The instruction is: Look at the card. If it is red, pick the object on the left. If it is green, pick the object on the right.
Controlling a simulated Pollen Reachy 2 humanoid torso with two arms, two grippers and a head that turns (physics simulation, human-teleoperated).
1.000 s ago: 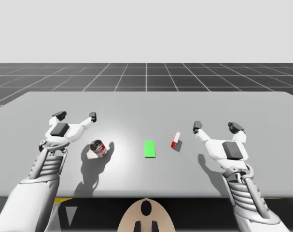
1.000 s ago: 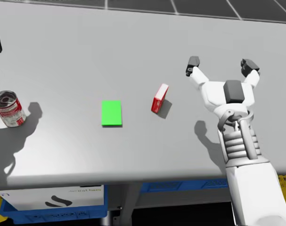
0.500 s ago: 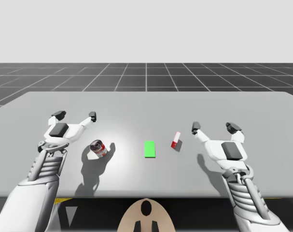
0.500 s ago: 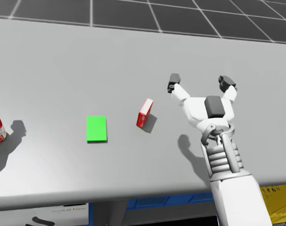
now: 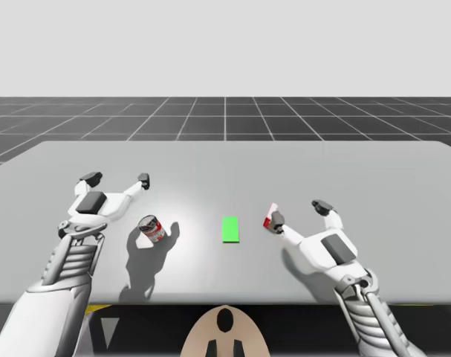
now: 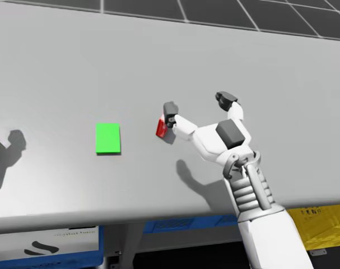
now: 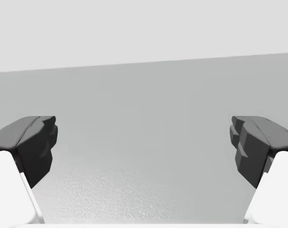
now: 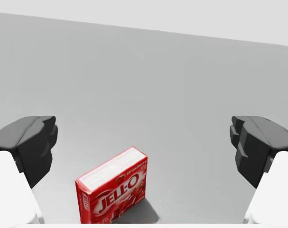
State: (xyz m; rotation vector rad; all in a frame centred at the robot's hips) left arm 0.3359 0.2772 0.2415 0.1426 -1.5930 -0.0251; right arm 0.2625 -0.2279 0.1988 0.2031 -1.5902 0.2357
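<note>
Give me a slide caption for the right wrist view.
Right gripper open, the red box standing on the grey table between its spread fingers, not yet gripped.

The grey table [image 5: 374, 171] in front of me carries three things in a loose row. A red can [image 5: 151, 227] with a silver top sits at my left. A flat green card [image 5: 230, 229] lies in the middle, and a small red box [image 5: 268, 214] (stood on edge, white along its top) is just to the card's right.

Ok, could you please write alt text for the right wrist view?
A red box stands on the grey table between the fingers of my open right gripper, nearer one finger and touching neither.
</note>
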